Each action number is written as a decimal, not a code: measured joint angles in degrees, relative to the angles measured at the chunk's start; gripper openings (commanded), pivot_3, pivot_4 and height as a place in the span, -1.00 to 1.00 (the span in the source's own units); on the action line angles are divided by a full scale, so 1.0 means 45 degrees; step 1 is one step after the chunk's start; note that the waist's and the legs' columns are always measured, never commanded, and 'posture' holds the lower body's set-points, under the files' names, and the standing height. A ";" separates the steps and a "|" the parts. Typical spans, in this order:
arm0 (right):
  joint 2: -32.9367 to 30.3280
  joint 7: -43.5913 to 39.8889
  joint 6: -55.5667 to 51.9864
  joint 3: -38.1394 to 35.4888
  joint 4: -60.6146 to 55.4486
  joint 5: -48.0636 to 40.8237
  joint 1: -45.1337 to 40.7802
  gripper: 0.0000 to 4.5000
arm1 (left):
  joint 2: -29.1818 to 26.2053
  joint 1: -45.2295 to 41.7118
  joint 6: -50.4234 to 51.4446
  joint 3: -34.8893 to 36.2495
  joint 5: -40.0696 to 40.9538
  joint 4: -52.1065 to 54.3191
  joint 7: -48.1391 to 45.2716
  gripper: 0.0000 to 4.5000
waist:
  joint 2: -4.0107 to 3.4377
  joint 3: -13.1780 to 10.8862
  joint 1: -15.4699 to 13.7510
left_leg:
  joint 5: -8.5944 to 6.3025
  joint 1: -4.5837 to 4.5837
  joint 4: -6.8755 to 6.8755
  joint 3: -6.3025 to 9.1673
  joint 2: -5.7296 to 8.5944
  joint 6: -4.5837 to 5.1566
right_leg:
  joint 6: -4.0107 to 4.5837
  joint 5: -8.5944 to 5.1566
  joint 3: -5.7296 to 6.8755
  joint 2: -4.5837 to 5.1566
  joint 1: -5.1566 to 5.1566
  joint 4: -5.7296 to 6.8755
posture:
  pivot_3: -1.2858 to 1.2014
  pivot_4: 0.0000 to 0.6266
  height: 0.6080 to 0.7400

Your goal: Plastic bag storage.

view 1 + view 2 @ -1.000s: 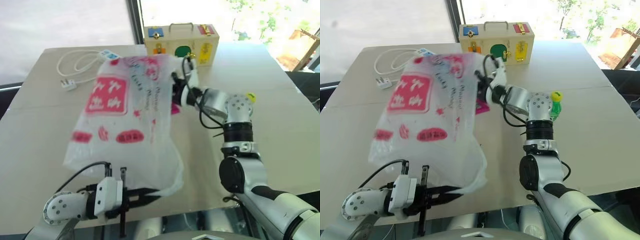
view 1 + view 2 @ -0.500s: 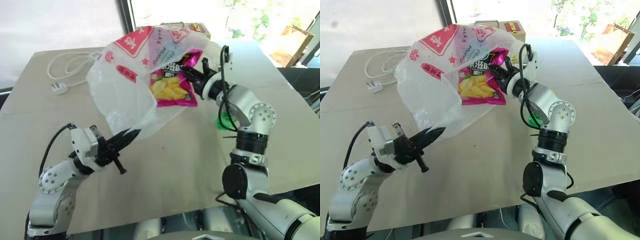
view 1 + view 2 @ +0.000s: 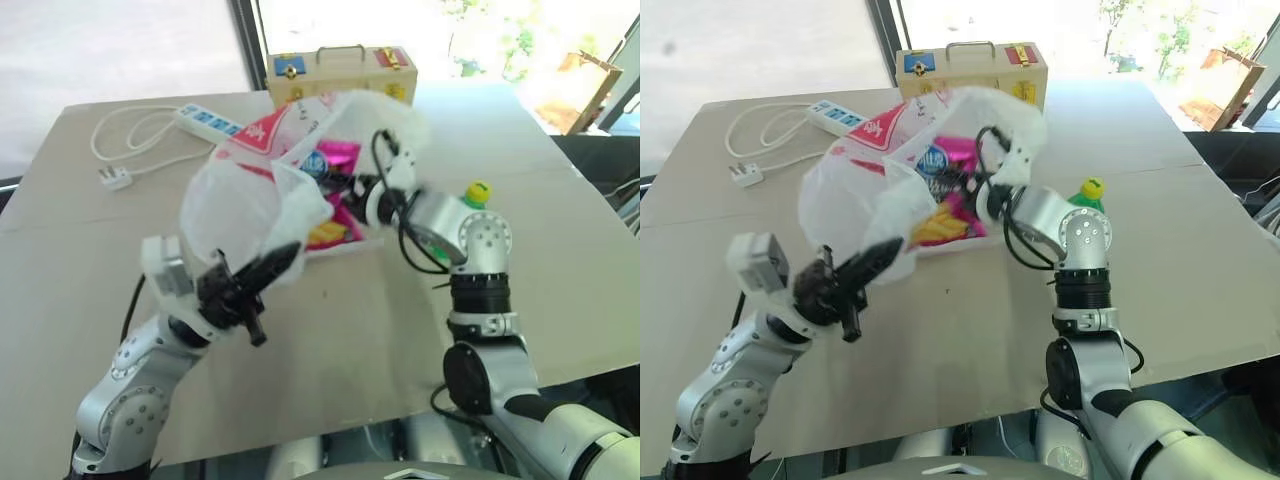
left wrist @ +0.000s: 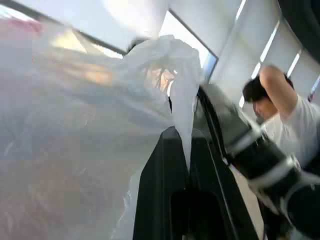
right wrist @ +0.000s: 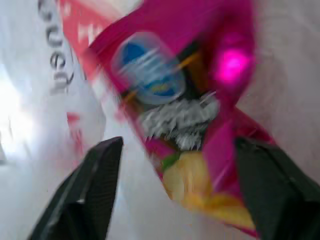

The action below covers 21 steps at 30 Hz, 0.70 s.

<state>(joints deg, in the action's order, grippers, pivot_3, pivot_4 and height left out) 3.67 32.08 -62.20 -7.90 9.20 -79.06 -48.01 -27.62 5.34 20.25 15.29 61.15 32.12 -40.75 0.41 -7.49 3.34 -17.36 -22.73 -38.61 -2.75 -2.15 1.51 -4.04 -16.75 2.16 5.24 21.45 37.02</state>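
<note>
**Bag pinched in my left, right spread inside its mouth**

Bare table [image 3: 560, 280] lies open on the near side of the wooden box [image 3: 340, 72]. The plastic bag [image 3: 250, 190] hangs in front of that box, a twisted corner clamped in my left gripper [image 3: 272, 265]. My right gripper [image 5: 175, 200] is inside the bag's mouth, jaws wide apart, magenta chips packet [image 3: 950, 195] between them. The bag's lettering is too blurred to read.
</note>
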 measured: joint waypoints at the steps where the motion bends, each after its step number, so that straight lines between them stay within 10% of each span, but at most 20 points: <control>1: -0.0568 -0.0667 -0.0358 0.0314 -0.0245 0.0269 0.0008 0.99 | 0.0092 -0.0040 0.0012 0.0182 0.0149 -0.0075 0.0276 -1.00 | 0.0003 0.0002 -0.0021 | 0.0000 -0.0001 -0.0007 0.0003 0.0003 0.0001 | 0.0000 0.0000 0.0001 0.0001 -0.0003 -0.0005 | 0.03 -0.52 1.00; 14: -0.5373 -0.9309 -0.1030 0.0712 -0.4448 0.1124 0.1007 0.99 | 0.1013 0.0188 -0.0007 0.1040 0.0393 -0.0920 0.1644 -1.00 | 0.0019 0.0009 -0.0333 | -0.0007 -0.0010 -0.0002 0.0006 0.0002 0.0011 | -0.0001 0.0000 -0.0011 -0.0001 -0.0004 -0.0036 | 0.03 -0.52 1.00; 21: -0.8263 -1.3252 0.2496 -0.1443 -0.5329 0.3272 0.0947 0.99 | 0.1018 0.1238 0.0101 0.0989 0.0409 -0.0752 0.1456 -1.00 | 0.0028 0.0006 -0.0427 | -0.0008 0.0008 -0.0004 0.0005 0.0001 0.0014 | 0.0000 0.0000 -0.0022 0.0000 -0.0006 -0.0054 | 0.03 -0.52 1.00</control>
<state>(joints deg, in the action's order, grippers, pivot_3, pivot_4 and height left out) -33.51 -27.55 -50.96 -14.39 -14.78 -64.34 -43.76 -23.04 10.91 20.70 19.74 62.99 28.73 -34.19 0.53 -7.47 1.42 -17.40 -22.69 -38.63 -2.72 -2.15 1.57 -4.04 -16.75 2.06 5.24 21.42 36.78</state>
